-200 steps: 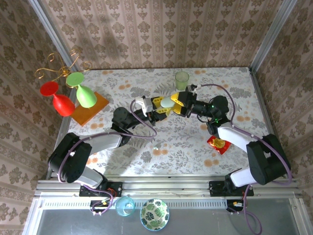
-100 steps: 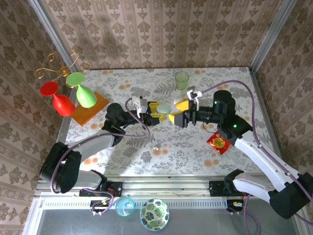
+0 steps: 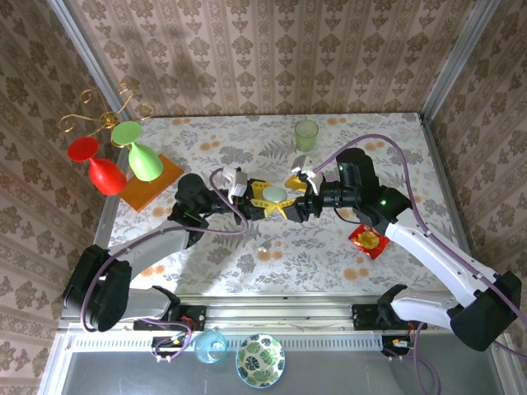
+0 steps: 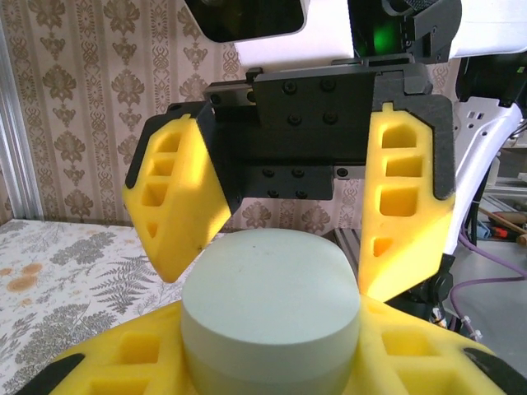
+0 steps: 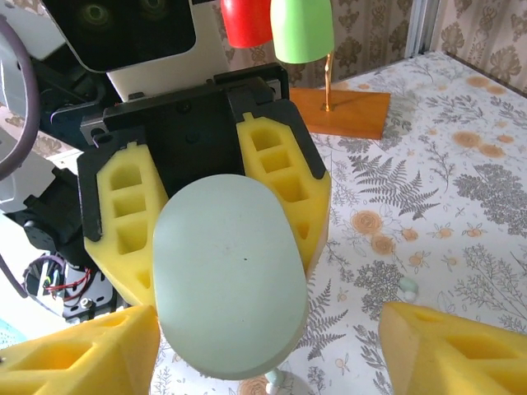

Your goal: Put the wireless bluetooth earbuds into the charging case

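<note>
A pale green pebble-shaped charging case hangs above the middle of the table with its lid closed. My left gripper is shut on it, yellow pads on both sides. My right gripper faces it, open, one finger on each side of the case's top without touching. In the right wrist view the case sits between my right gripper's spread fingers. One tiny pale earbud lies on the tablecloth, and another peeks out under the case. A small bud lies on the table nearer the front.
A green cup stands at the back. Red and green wine glasses stand by an orange board at the left. A red packet lies at the right. A bowl and a blue cup sit below the table's front edge.
Both grippers have come nearer the front with the case still in the left one. The right arm has turned, and its jaws have widened and now straddle the case.
</note>
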Robot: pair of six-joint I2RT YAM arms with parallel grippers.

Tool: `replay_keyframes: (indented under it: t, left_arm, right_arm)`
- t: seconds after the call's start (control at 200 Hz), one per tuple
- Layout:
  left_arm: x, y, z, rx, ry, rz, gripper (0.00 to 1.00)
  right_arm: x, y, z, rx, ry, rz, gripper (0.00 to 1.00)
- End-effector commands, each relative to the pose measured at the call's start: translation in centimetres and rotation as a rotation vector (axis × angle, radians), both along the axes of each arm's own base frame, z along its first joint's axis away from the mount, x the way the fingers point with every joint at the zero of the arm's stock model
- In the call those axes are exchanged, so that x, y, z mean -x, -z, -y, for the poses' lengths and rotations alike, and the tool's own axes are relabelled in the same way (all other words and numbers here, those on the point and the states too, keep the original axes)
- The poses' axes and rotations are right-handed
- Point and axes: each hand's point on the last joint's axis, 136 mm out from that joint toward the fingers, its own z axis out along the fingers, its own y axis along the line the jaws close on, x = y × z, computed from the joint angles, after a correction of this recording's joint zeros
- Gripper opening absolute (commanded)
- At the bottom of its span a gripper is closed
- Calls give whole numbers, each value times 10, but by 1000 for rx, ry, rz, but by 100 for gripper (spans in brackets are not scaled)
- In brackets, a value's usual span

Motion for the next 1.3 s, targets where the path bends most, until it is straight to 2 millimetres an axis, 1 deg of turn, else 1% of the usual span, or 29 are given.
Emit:
replay_keyframes:
  t: [0.0,0.165,0.29,0.415,0.525,0.655,0.72,0.91,0.945,1.095,1.125,1.295]
  left_arm:
    - [20,-13,-7,30,66,49,21]
    - [22,-8,-8,12,69,52,21]
    - [23,-8,-9,11,75,56,21]
    - [23,-7,-9,10,74,58,21]
    - [23,-7,-8,10,73,60,21]
    - [23,-5,-8,8,74,60,21]
    - [23,-6,-8,11,76,63,21]
    - [22,-8,-7,15,77,58,21]
    - [23,-8,-7,16,80,57,21]
    - [23,-10,-6,20,90,54,21]
    - [23,-10,-5,21,91,54,21]
    - [23,-12,-4,26,93,55,21]
  right_arm:
    - [-7,-14,0,-8,36,24,66]
    - [-9,-21,4,-33,50,13,64]
    - [-17,-24,10,-49,99,-1,60]
    - [-23,-27,11,-66,116,-15,57]
    - [-23,-28,9,-78,109,-19,56]
    - [-27,-28,12,-74,136,-6,56]
    - [-29,-26,14,-66,148,-2,53]
    - [-15,-22,5,-54,49,20,49]
    - [-14,-21,4,-50,37,27,47]
    - [-12,-20,-1,-40,14,42,26]
    - [-12,-20,-2,-41,10,46,24]
    - [-10,-18,-6,-35,-12,58,21]
